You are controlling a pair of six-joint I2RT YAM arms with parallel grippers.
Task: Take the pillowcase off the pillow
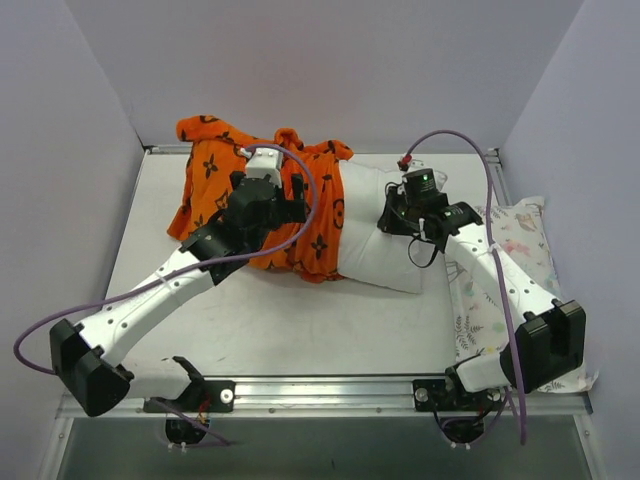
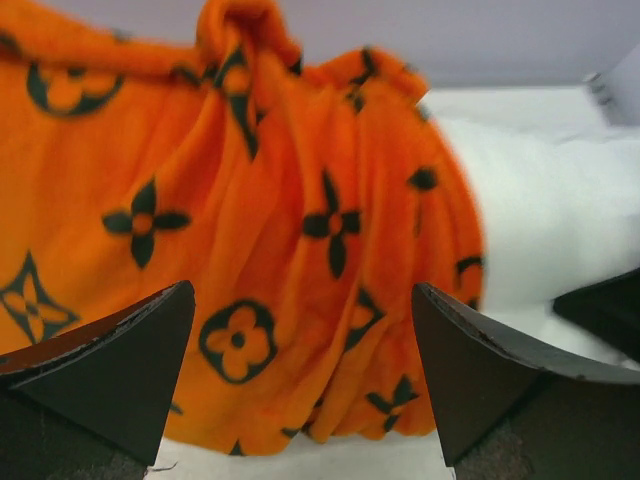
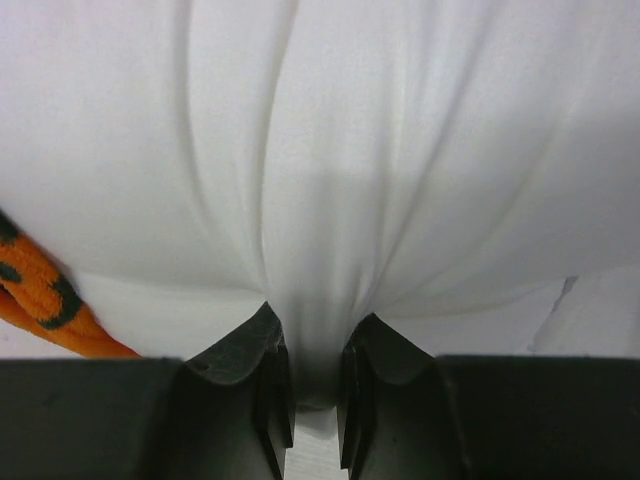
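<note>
— Where is the cover?
— The pillowcase (image 1: 215, 175) lies bunched over the left end of the pillow (image 1: 378, 252), toward the far side of the worktop (image 1: 300, 335); the pillow's right half is bare.
— And your tools?
— My right tool (image 3: 312, 335) is narrow, pinching a fold of the white pillow; my left tool (image 2: 305, 300) stands wide before the orange folds, gripping nothing.
— Anything in the way?
— A pastel printed pillow (image 1: 478, 305) lies along the right edge under my right arm; a purple cable (image 1: 313, 195) loops over the pillowcase.
</note>
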